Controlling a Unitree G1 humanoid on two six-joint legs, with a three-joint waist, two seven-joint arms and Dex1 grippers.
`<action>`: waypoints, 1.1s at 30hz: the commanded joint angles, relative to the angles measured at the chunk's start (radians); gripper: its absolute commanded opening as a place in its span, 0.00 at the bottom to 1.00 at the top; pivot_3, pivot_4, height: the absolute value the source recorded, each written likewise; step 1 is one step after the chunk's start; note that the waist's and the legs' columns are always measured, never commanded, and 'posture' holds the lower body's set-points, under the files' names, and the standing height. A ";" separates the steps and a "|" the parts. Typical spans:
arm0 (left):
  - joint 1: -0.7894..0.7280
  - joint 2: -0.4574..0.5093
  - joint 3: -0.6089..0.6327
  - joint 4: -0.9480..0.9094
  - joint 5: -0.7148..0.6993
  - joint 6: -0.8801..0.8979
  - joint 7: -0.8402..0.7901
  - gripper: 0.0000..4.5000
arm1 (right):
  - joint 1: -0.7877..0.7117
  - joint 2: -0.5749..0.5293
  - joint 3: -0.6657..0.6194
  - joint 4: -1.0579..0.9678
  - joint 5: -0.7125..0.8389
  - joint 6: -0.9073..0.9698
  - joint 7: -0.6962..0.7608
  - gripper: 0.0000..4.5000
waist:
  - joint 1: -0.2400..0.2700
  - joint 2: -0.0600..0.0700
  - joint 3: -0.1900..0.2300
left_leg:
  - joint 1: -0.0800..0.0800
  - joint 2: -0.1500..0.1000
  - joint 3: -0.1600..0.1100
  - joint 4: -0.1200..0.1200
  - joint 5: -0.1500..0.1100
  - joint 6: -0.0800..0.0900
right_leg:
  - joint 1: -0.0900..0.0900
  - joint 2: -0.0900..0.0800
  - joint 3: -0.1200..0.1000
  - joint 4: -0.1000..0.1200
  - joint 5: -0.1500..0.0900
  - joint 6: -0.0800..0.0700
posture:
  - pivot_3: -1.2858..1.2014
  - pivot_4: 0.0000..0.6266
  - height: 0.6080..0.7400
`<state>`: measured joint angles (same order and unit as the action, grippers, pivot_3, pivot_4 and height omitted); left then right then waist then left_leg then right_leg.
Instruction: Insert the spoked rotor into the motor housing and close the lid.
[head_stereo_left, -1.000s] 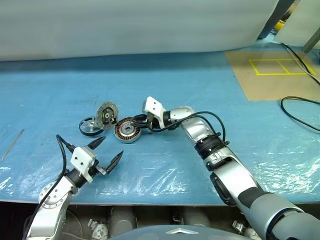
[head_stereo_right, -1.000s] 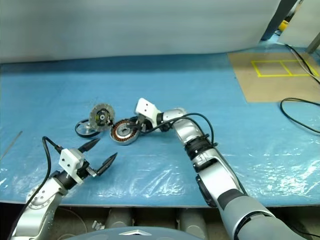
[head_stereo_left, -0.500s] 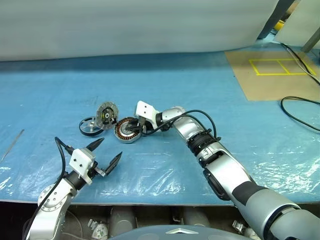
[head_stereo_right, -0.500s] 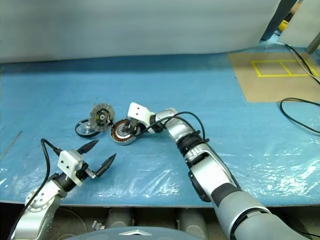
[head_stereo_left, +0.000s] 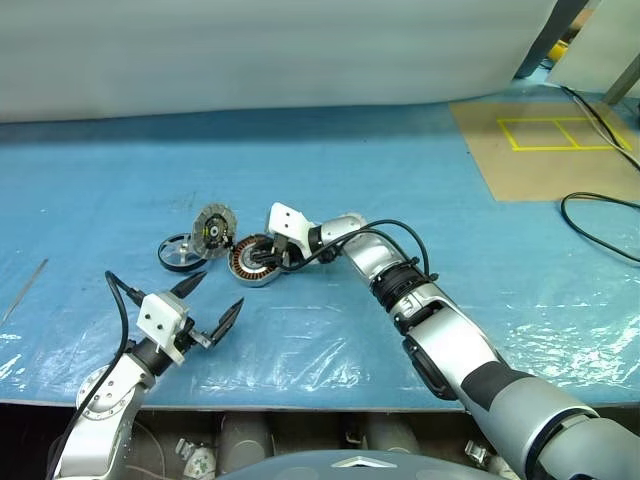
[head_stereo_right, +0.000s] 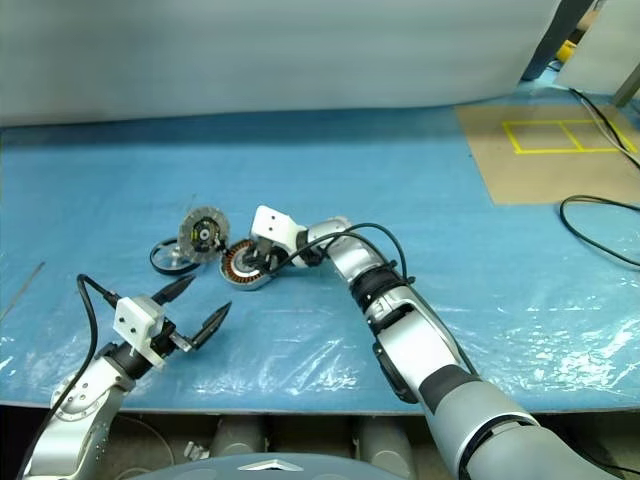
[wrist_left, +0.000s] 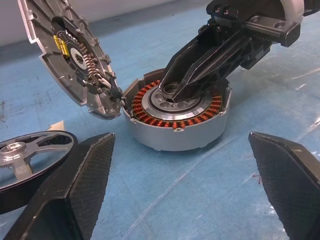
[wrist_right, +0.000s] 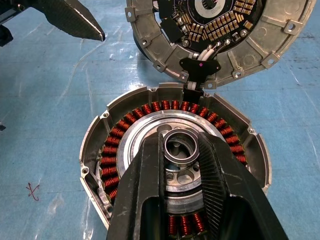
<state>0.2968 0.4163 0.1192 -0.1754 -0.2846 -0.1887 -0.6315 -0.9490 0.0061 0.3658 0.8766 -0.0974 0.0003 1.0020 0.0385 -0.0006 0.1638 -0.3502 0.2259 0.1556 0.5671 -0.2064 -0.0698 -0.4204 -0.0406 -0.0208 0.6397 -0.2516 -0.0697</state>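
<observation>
The motor housing (head_stereo_left: 250, 264), a silver cup with copper windings, lies on the blue table. Its ribbed lid (head_stereo_left: 213, 231) stands tilted open on the housing's left side, electronics showing (wrist_right: 220, 30). My right gripper (wrist_right: 181, 150) reaches in from the right and is shut on the silvery ring at the housing's centre (wrist_left: 172, 92). The spoked rotor (head_stereo_left: 180, 252), a dark ring with a silvery hub, lies flat on the table left of the lid. My left gripper (head_stereo_left: 225, 288) hovers open in front of the housing, holding nothing.
A thin metal rod (head_stereo_left: 25, 290) lies near the table's left edge. At the far right are a brown board with yellow tape (head_stereo_left: 545, 145) and a black cable (head_stereo_left: 600, 225). Crinkled clear plastic (head_stereo_left: 330, 340) covers the table's front strip.
My right gripper has shifted left from the housing's right rim to its centre, and the right elbow has folded in. The left gripper has stayed put and open.
</observation>
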 joint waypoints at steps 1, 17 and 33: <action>0.010 0.001 0.020 -0.040 -0.005 -0.017 0.006 1.00 | -0.025 0.006 -0.002 -0.003 -0.007 -0.014 0.004 0.14 | 0.000 0.000 0.000 | 0.000 0.000 0.000 0.000 0.000 0.000 | 0.000 0.000 0.000 0.000 0.000 0.000 | 0.52 0.24 1.00; 0.010 0.004 0.018 -0.035 -0.005 -0.016 0.006 1.00 | -0.024 0.018 -0.003 -0.004 -0.008 -0.014 0.010 0.14 | 0.000 0.000 0.000 | 0.000 0.000 0.000 0.000 0.000 0.000 | 0.000 0.000 0.000 0.000 0.000 0.000 | 0.52 0.24 1.00; 0.007 0.007 0.016 -0.031 0.001 -0.016 0.004 1.00 | -0.027 0.011 -0.004 0.016 -0.021 -0.022 0.005 0.14 | 0.000 0.000 0.000 | 0.000 0.000 0.000 0.001 0.000 0.000 | 0.000 0.000 0.000 0.001 0.000 0.000 | 0.52 0.24 1.00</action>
<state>0.3043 0.4166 0.1192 -0.1755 -0.2839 -0.1887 -0.6276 -0.9592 0.0119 0.3662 0.8934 -0.1151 -0.0141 1.0067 0.0386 -0.0006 0.1638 -0.3502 0.2260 0.1555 0.5680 -0.2064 -0.0698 -0.4203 -0.0407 -0.0208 0.6404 -0.2516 -0.0698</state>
